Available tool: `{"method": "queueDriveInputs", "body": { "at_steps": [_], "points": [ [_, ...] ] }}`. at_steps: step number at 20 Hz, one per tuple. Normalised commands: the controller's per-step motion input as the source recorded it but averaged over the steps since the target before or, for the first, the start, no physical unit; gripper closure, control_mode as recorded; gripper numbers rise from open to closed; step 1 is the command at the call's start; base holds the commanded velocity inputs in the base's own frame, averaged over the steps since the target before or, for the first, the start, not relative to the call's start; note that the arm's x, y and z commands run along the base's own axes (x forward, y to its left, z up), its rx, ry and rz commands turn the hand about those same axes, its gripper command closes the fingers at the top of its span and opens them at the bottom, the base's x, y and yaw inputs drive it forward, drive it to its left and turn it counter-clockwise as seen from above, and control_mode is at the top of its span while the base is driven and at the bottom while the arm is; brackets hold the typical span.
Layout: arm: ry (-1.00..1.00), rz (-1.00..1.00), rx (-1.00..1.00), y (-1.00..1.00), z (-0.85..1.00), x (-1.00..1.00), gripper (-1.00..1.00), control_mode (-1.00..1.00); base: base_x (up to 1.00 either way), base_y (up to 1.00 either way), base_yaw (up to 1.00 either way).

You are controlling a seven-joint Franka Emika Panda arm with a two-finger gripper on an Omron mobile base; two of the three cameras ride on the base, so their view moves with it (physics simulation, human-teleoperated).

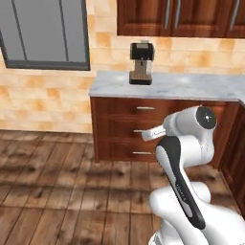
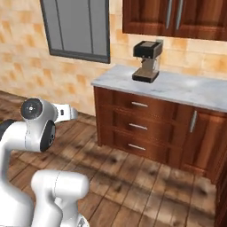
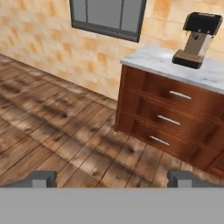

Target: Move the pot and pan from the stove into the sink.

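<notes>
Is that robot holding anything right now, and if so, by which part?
Nothing is held. In the hand view the gripper has its jaws wide apart with only wooden floor between them.

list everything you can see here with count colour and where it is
coffee machine: one, black and tan, on the counter under the wall cabinets
counter: one, white marble, on top of the drawer unit
drawers: three, dark wood with silver handles, stacked below the counter
wall cabinets: dark wood, above the counter
window: one, grey frame, in the tan tiled wall left of the counter
floor: brown wood planks
gripper: one, dark fingertips, open, holding nothing
</notes>
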Motion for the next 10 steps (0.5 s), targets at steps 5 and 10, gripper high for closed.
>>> {"method": "queueDriveInputs", "body": {
  "at_steps": [5, 10],
  "points": [
    [0.00, 0.00, 0.00, 0.00, 0.00, 0.00, -1.00, 1.00, -0.17, -0.05, 0.47],
    [0.00, 0.00, 0.00, 0.00, 0.00, 0.00, -1.00, 1.00, -0.15, -0.04, 0.48]
  ]
}}
